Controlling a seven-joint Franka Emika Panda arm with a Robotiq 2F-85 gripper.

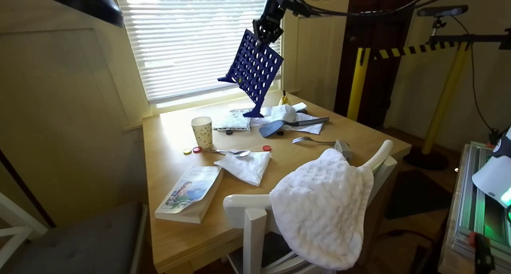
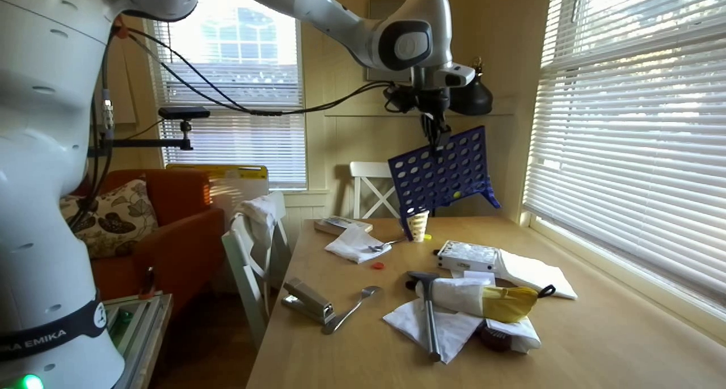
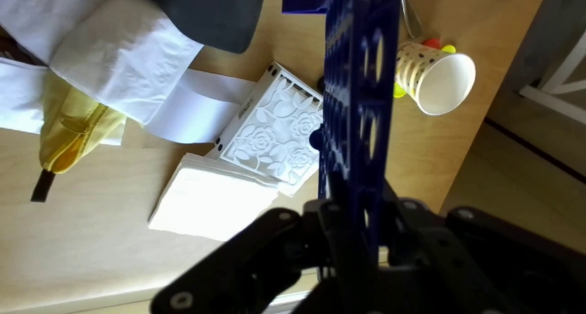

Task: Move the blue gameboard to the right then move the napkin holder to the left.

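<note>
The blue gameboard (image 1: 261,68) hangs tilted in the air above the table. It shows in both exterior views (image 2: 448,173) and edge-on in the wrist view (image 3: 359,94). My gripper (image 1: 260,43) is shut on its upper edge; the fingers also show in an exterior view (image 2: 437,145) and lie on both sides of the board in the wrist view (image 3: 361,192). The napkin holder (image 2: 468,257) is a white box with cut-out roses, napkins sticking out. It lies on the table near the window. In the wrist view the napkin holder (image 3: 279,135) is partly covered by the board.
A spotted paper cup (image 1: 203,132) stands near the board's side of the table. A book (image 1: 189,192), a spoon (image 1: 239,153), a dark spatula (image 2: 429,315), a yellow pouch (image 2: 507,303), a fork (image 2: 354,309) and a stapler (image 2: 309,299) lie around. A lamp (image 1: 90,2) hangs nearby.
</note>
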